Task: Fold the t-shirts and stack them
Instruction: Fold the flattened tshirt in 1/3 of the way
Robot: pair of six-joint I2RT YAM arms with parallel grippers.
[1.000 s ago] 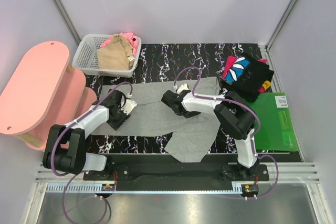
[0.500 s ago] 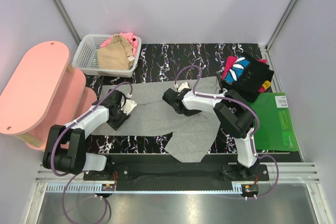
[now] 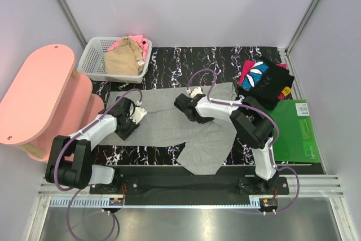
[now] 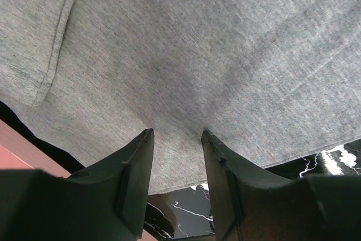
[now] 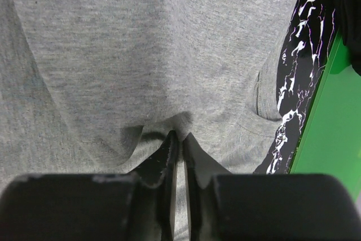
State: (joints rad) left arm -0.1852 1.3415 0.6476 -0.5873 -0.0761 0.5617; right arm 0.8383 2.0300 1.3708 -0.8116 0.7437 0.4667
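Observation:
The large light-grey t-shirt (image 3: 163,123) lies spread on the black marbled table. My right gripper (image 3: 183,107) is at the shirt's middle, shut on a pinched-up fold of grey cloth (image 5: 179,121); its jaws (image 5: 179,135) stand together. My left gripper (image 3: 125,127) rests on the shirt's left part near its edge, jaws open (image 4: 177,135) over flat grey cloth (image 4: 197,55). The black printed t-shirt (image 3: 262,80) lies folded at the back right. The tan t-shirt (image 3: 123,59) and the pink t-shirt (image 3: 140,42) lie in the basket.
The white lattice basket (image 3: 90,60) stands at the back left. A pink stool (image 3: 39,91) stands left of the table. The green board (image 3: 296,131) lies at the right and also shows in the right wrist view (image 5: 327,111).
My right gripper has barely moved but has closed on the grey cloth. The left arm has barely moved.

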